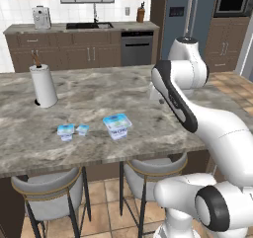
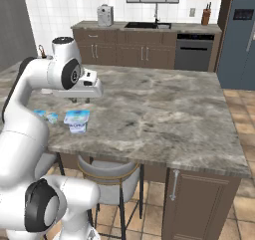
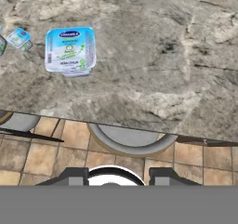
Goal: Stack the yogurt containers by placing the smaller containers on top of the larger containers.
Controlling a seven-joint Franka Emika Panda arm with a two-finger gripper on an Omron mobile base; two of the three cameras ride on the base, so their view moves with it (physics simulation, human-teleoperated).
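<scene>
Yogurt tub (image 1: 117, 126) sits upright, lid up, beside two cups (image 1: 73, 130).

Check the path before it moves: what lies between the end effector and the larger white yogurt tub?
Bare marbled countertop only; the hand view shows nothing between the end effector and the larger white yogurt tub.

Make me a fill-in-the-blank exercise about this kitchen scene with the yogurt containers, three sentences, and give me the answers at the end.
1. The two small yogurt cups sit on the ____ counter, beside the large yogurt tub.
2. Nothing is stacked on the large tub's ____ lid.
3. The tall white paper towel roll stands ____ on the counter.

Missing words: marble; light-blue; upright
</scene>
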